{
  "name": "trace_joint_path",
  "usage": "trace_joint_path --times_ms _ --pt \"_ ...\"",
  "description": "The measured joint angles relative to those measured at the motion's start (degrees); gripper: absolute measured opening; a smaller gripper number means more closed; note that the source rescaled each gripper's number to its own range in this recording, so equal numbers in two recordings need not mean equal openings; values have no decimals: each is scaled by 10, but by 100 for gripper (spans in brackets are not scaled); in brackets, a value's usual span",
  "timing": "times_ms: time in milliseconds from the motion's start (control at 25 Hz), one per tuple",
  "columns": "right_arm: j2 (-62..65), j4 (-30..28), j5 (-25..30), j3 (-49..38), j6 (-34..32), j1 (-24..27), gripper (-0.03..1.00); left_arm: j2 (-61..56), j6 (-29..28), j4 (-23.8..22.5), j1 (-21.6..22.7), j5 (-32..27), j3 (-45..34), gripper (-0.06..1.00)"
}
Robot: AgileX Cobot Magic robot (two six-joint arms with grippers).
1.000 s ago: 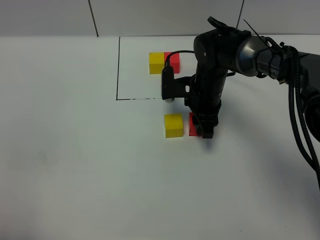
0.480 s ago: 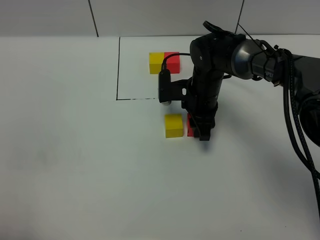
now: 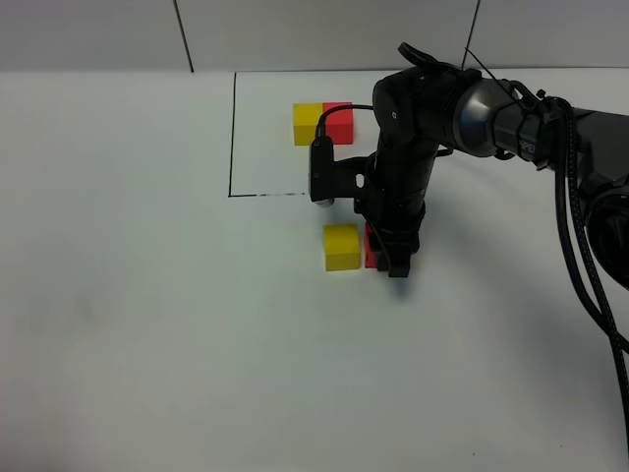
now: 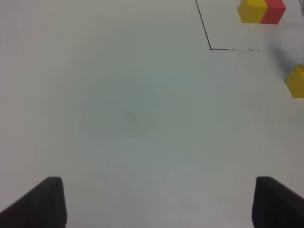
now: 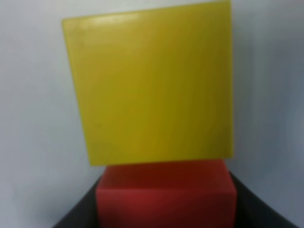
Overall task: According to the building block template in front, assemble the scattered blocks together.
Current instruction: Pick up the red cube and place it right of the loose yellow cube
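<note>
The template, a yellow block joined to a red block (image 3: 322,123), sits inside the black outlined area at the back; it also shows in the left wrist view (image 4: 262,10). A loose yellow block (image 3: 342,246) lies in front of the outline. My right gripper (image 3: 391,258) is shut on a red block (image 3: 370,246) and holds it down just right of the yellow block, a narrow gap still between them. The right wrist view shows the yellow block (image 5: 149,85) with the red block (image 5: 166,194) between the dark fingers (image 5: 78,216). My left gripper (image 4: 156,204) is open and empty over bare table.
The black outline (image 3: 232,138) marks the template area on the white table. The right arm and its cables (image 3: 580,226) reach in from the right. The loose yellow block shows at the edge of the left wrist view (image 4: 297,81).
My right gripper has slid the red block left, narrowing the gap to the loose yellow block. The yellow block and template have not moved.
</note>
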State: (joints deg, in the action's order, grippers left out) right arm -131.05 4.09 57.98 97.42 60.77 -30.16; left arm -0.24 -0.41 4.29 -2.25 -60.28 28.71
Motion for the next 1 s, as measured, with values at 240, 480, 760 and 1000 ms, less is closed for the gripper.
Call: trace_joint_path --times_ms 240,480,760,1000 --pt "-1 4 -4 0 1 -7 2 0 0 0 0 0 0 80" --pt "-2 5 -5 0 1 -7 2 0 0 0 0 0 0 80" --pt "-3 5 -7 0 2 -7 2 0 0 0 0 0 0 80" --pt "-3 4 -8 0 1 -8 2 0 0 0 0 0 0 80"
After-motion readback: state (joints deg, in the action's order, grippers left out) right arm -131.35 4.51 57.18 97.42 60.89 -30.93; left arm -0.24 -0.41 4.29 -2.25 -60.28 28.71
